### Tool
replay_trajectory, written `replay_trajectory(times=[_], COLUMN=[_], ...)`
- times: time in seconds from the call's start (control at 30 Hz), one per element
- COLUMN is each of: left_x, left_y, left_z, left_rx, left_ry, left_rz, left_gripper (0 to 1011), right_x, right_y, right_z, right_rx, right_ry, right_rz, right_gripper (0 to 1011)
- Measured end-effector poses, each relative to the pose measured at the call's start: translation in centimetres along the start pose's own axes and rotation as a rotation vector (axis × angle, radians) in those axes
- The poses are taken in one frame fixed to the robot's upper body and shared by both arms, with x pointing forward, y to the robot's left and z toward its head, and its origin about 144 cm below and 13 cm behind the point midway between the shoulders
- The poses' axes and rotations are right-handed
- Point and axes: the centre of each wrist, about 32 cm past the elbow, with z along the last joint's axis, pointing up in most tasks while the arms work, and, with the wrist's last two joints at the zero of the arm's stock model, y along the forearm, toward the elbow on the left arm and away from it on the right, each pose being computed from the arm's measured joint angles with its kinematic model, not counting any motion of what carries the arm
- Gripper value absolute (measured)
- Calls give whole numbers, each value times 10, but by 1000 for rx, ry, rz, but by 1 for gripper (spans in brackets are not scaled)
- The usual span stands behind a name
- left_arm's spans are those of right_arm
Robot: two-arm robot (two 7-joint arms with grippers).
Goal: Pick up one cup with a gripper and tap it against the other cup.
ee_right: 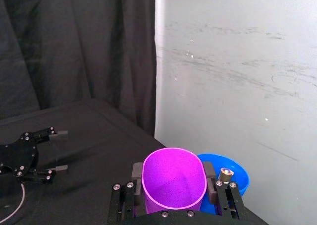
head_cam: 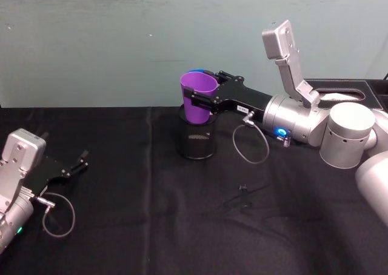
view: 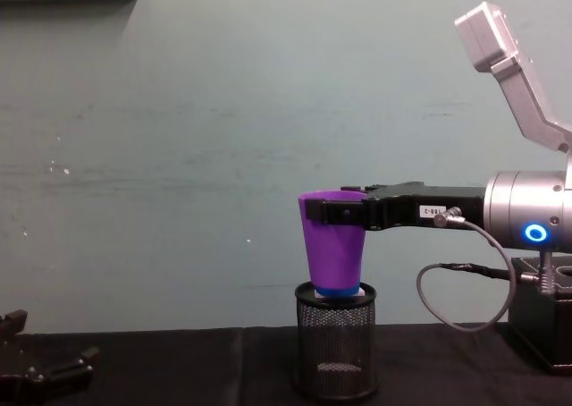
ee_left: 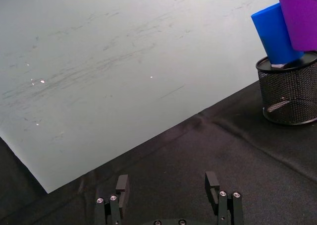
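Two cups, side by side: my right gripper (ee_right: 173, 174) clamps the purple cup (view: 335, 258) just under its rim, beside the blue cup (ee_left: 275, 34) on a mesh pen holder (view: 335, 357). Smooth plastic, probably light and slippery, so grip high, gently. My left gripper (ee_left: 168, 185) is parked unclenched at the table (head_cam: 151, 226).

Our right gripper (head_cam: 203, 88) is long and black with a small white label (head_cam: 242, 109); its silver arm (head_cam: 297, 120) carries a blue light ring (view: 536, 233) and a looping grey cable (view: 465, 268). Our left gripper (head_cam: 80, 160) is black, with silver screws (ee_left: 110, 198).
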Motion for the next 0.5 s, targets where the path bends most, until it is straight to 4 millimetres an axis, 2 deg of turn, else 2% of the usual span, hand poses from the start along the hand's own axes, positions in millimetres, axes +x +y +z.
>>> replay_trajectory(times=[0.5], left_x=[0], left_y=[0], left_z=[0], left_rx=[0], left_ry=[0], left_rz=[0], left_gripper=[1000], right_x=[0], right_y=[0], right_z=[0], right_rx=[0], right_ry=[0], right_rz=[0], right_gripper=[728])
